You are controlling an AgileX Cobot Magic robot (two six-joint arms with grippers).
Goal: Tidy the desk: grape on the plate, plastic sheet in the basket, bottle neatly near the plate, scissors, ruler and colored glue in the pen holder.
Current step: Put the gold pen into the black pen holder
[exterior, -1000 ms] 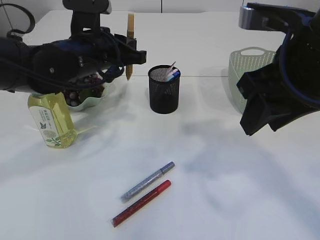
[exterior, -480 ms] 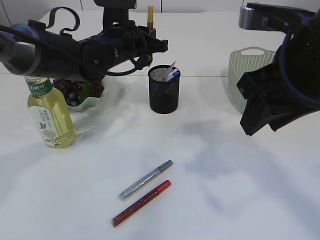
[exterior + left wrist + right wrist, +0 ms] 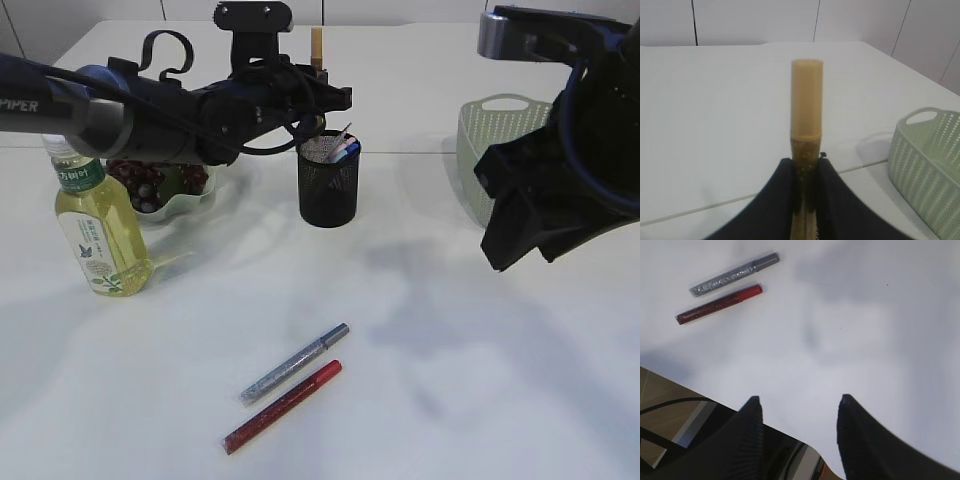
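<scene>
My left gripper point(image 3: 318, 78) point(image 3: 806, 162) is shut on a gold colored glue pen point(image 3: 317, 45) point(image 3: 807, 105), held upright just above the back rim of the black mesh pen holder point(image 3: 328, 185). White, pink and blue ends stick out of the holder; I cannot tell what they are. A silver glue pen point(image 3: 295, 362) point(image 3: 735, 274) and a red one point(image 3: 282, 406) point(image 3: 719, 303) lie side by side on the near table. Grapes point(image 3: 150, 180) sit on the pale plate point(image 3: 180, 208), with the yellow-green bottle point(image 3: 100, 230) upright beside it. My right gripper point(image 3: 520, 250) point(image 3: 800, 399) hangs open and empty at the right.
A light green basket point(image 3: 490, 125) point(image 3: 930, 160) stands at the back right, partly behind the right arm. The left arm stretches across above the plate and bottle. The table's near edge shows in the right wrist view.
The left arm has swung to the right with the gold glue pen, from beside the plate to over the pen holder. The right arm has not moved.
</scene>
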